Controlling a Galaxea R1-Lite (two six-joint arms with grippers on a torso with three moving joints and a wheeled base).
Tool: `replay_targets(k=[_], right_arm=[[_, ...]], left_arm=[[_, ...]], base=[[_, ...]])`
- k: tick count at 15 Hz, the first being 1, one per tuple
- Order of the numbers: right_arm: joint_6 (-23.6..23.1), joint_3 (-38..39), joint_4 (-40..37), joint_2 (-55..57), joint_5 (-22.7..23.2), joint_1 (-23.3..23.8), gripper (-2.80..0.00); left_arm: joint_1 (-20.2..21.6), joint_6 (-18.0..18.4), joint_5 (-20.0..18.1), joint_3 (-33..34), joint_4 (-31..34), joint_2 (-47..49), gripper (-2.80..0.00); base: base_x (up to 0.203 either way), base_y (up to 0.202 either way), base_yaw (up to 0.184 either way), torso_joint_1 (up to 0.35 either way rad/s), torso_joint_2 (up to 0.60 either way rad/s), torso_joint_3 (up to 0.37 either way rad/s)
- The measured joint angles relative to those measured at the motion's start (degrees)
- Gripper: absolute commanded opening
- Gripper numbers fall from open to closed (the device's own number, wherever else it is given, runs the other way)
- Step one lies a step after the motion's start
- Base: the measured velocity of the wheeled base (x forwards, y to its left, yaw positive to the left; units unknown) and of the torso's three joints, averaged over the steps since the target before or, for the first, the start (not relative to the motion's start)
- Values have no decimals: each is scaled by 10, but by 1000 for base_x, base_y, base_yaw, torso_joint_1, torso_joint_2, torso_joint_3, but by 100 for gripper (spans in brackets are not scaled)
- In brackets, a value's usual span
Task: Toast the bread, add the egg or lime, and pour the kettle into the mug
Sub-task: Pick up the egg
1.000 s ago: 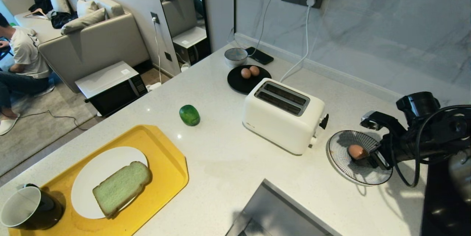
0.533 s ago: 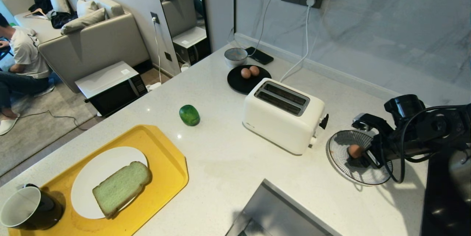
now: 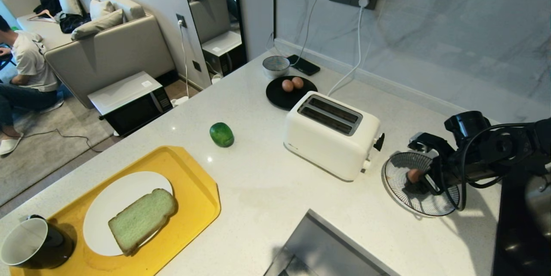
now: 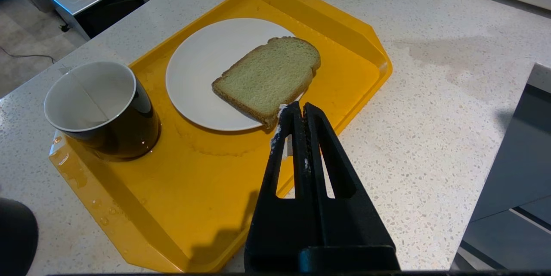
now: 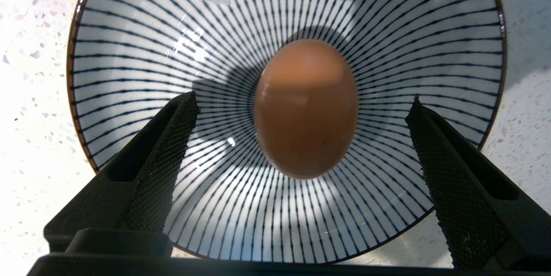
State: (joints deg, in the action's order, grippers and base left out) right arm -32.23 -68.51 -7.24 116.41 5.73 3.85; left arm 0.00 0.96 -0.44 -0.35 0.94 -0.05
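Right hand (image 5: 301, 108): fingers spread wide apart, gripping nothing; it hangs over the striped bowl (image 5: 129, 52) at the right end of the desk (image 3: 267, 181), pointing down into it.
Egg (image 5: 305, 108): lies in the middle of the striped bowl, directly between the two open fingers of the right hand. A gap shows on either side, so neither finger touches the shell. In the head view the egg (image 3: 414, 175) is partly hidden behind the hand's near finger.
Striped bowl in the head view (image 3: 400, 168): stands just to the right of the toaster (image 3: 331, 134), apart from it.
Left hand (image 4: 297, 110): fingers pressed together, holding nothing; it hovers above the near edge of the yellow tray (image 4: 241, 172), its tips near the corner of the bread.
Bread (image 4: 269, 78): one pale green slice lying flat on the white plate (image 4: 202, 65), overhanging the plate's rim on the tray, well apart from the right hand.
Mug (image 4: 103, 110): dark with a white inside, standing upright on the tray's corner beside the plate, a thin string down its inner wall.
Lime (image 3: 221, 134): on the bare desk between the tray and the toaster, touching neither.
Other eggs (image 3: 292, 84): two side by side on a black plate (image 3: 280, 97) behind the toaster.
Person (image 3: 26, 73): seated on the floor by the sofa (image 3: 107, 48), far left.
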Motion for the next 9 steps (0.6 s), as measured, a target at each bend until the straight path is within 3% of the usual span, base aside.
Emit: replay_targets(k=[9], right_arm=[[0,-23,0,13,-5,0,0]], left_arm=[[0,0,0,0,0,0,-280]], base=[[0,0,0,0,0,0]])
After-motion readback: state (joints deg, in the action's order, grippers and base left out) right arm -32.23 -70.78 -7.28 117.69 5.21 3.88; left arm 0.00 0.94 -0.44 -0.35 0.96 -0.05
